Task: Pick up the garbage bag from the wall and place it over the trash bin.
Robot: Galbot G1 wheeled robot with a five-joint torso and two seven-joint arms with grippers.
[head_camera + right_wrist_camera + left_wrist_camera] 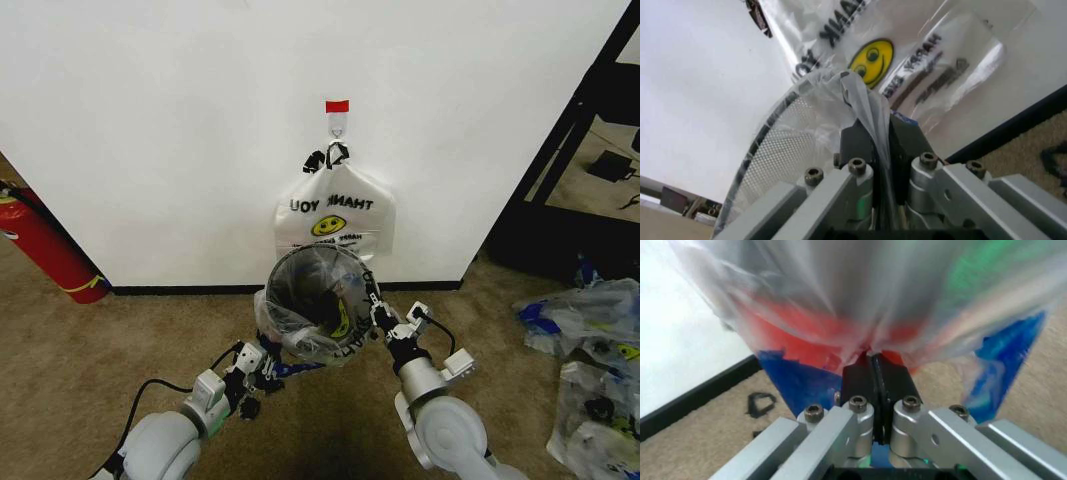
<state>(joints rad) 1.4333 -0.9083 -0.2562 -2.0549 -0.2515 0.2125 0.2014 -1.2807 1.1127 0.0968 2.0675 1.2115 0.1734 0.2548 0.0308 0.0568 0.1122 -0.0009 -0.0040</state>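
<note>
On the brown carpet just in front of the wall (150, 120), the trash bin (318, 290) stands as a round cylinder of fine black mesh, its mouth open toward the head camera. Draped over its rim and down its sides is the garbage bag (300, 335), thin crinkled see-through film with blue patches, a yellow face and black lettering showing through. Low on the bin's left side, the left gripper (262, 358) has its black pads pressed together on a gathered fold of that film; its wrist view shows the plastic bunched into the seam between them, with red and blue behind. At the rim's right side, the right gripper (381, 318) pinches another twisted strand of the film, right beside the mesh.

Behind the bin, a whiter THANK YOU bag (335, 215) hangs flat against the plain white wall from a small hook (339, 128) under a red tape strip (337, 105), black tape wrapping its handles. A black baseboard (190, 290) edges the wall. A red fire extinguisher (45, 245) leans well off to the left, loose plastic bags (590, 320) lie on the right, and bare carpet (90, 370) lies open in between.
</note>
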